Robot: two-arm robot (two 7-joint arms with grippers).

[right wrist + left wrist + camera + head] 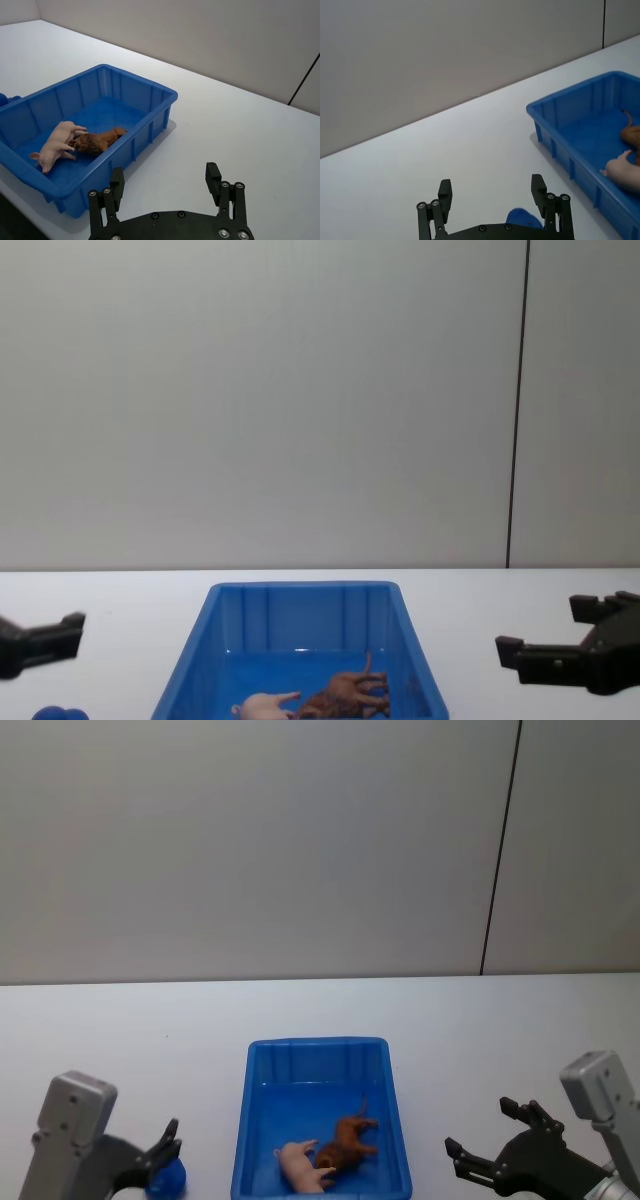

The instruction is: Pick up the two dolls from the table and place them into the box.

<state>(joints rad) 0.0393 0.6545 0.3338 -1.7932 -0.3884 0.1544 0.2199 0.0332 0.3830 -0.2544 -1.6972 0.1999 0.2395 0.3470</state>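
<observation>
The left end effector (172,1140) was parked at about 8 o'clock in the head view, hanging over the white bench (120,1040) with its fingers spread apart and nothing held between them. A small blue rounded object (166,1178) was seen on the bench right under it; in the left wrist view the same blue lump (522,218) peeked out between the released fingers of that end effector (491,192).

Moving right, the blue box (255,1120) was sat at roughly 6 o'clock, between the two arms. Both dolls were already lying inside it, toward the near end. The pink pig (303,1165) was on its side at the left, and the brown lion (345,1140) was lying right against it on the right, the two touching. The same pair could be made out in the right wrist view, pig (56,145) and lion (100,141) close together on the box floor.

Further right, at about 4 o'clock, the right end effector (485,1135) was held over bare bench, well apart from the box, fingers wide and empty. That released state was confirmed in the chest view (560,635).
</observation>
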